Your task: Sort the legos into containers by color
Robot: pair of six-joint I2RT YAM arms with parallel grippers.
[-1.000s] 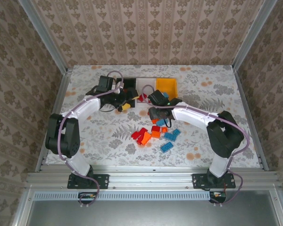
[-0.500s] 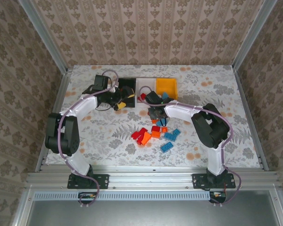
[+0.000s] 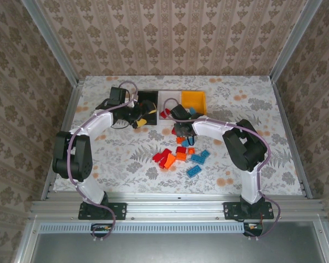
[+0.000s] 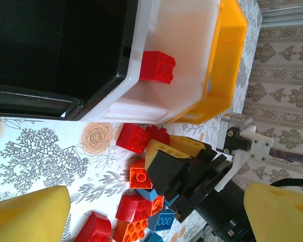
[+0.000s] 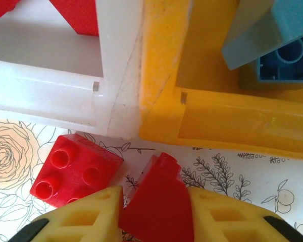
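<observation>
Your right gripper [image 5: 152, 219] pinches a tilted red brick [image 5: 157, 194] at bottom centre; it may twist free when lifted. Left gripper [image 3: 139, 119] stands apart.

Black bin [image 4: 50, 50], white bin [image 4: 187, 35] and yellow-orange bin [image 4: 227, 55] touch in a row, a red brick [image 4: 157, 66] inside the white. Loose legos [image 3: 178, 156] lie nearby, a red sloped brick [image 5: 159, 186] pinched in the right gripper [image 5: 154, 212].
</observation>
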